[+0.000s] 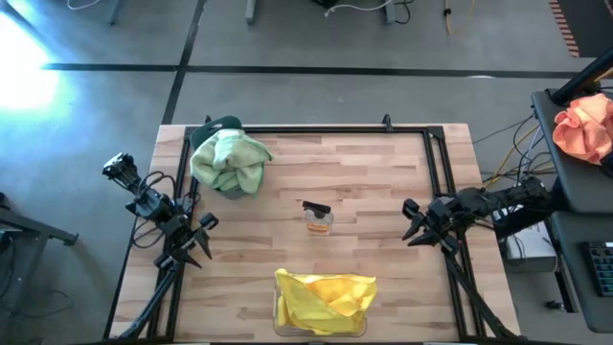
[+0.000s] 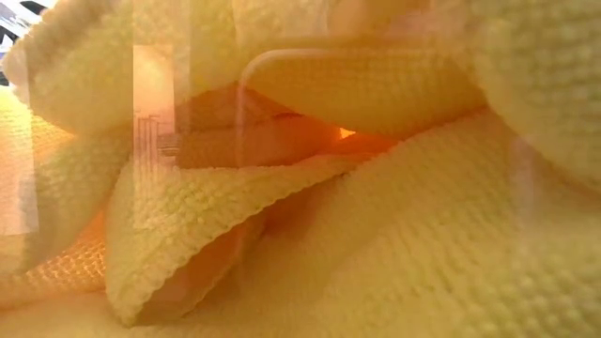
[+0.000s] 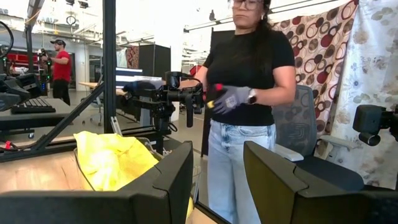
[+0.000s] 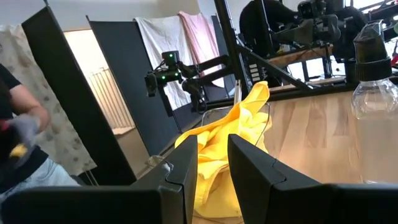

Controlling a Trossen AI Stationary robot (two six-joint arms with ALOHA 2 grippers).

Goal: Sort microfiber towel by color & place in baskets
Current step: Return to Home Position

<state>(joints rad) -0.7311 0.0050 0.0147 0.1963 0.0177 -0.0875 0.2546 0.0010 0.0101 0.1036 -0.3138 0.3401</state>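
Observation:
Pale green towels lie heaped in the teal basket at the table's far left and hide most of it. Yellow towels fill the clear basket at the near edge. They also fill the low view, pressed behind the see-through wall. My left gripper hovers open near the left edge, apart from both piles. My right gripper hovers nearly shut near the right edge. Both wrist views show the yellow towels beyond the fingers.
A small clear bottle with a black cap stands at the table's middle. An orange-pink cloth lies on a side surface off the table's right. A person with a gloved hand stands beyond the table. Black frame rails run along the table's edges.

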